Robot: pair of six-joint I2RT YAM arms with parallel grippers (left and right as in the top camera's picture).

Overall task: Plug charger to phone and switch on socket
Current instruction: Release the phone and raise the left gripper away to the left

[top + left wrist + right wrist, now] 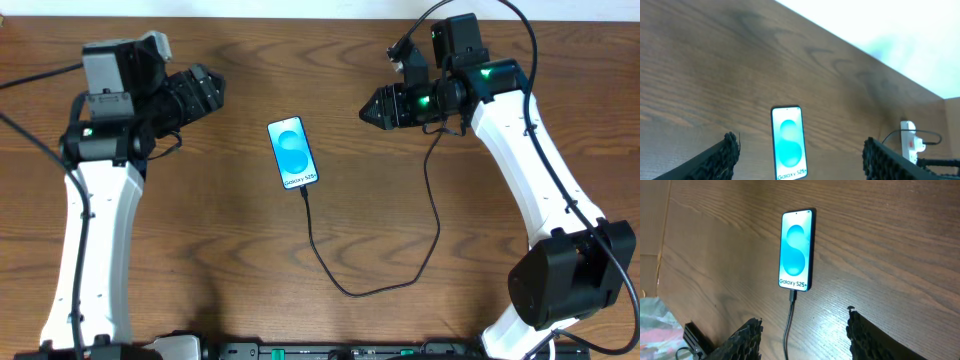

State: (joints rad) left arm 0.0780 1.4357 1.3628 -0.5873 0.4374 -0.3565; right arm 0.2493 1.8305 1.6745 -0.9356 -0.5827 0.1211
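2 arms: white, 1 rising from each near corner of the table (pixel 200 260); left arm (pixel 100 230), right arm (pixel 535 170).
Charger (pixel 313 238), slack: thin black cable lying in a loose U on the table, nearest the arm bases and between them.
Charger, tip: small plug seated in the near short edge of the phone, clearest in the right wrist view.
Phone (pixel 293 153): flat on the table, screen up and lit blue, "Galaxy S25" text at its near end; about mid-table, between the 2 tools, touching neither.
Left tool (pixel 212 92): fingers (pixel 725 150) spread wide, holding nothing; left of the phone, well apart, pointing toward it.
Right tool (pixel 370 110): fingers (pixel 867 335) apart, holding nothing; right of the phone, apart from it.
Charger, far run: rises from the U and passes under the right arm's wrist; its end is hidden in the overhead view.
Socket (pixel 908 137): white body with a red mark, shown in the left wrist view beyond and right of the phone; a black cable reaches it; switch position cannot be told.
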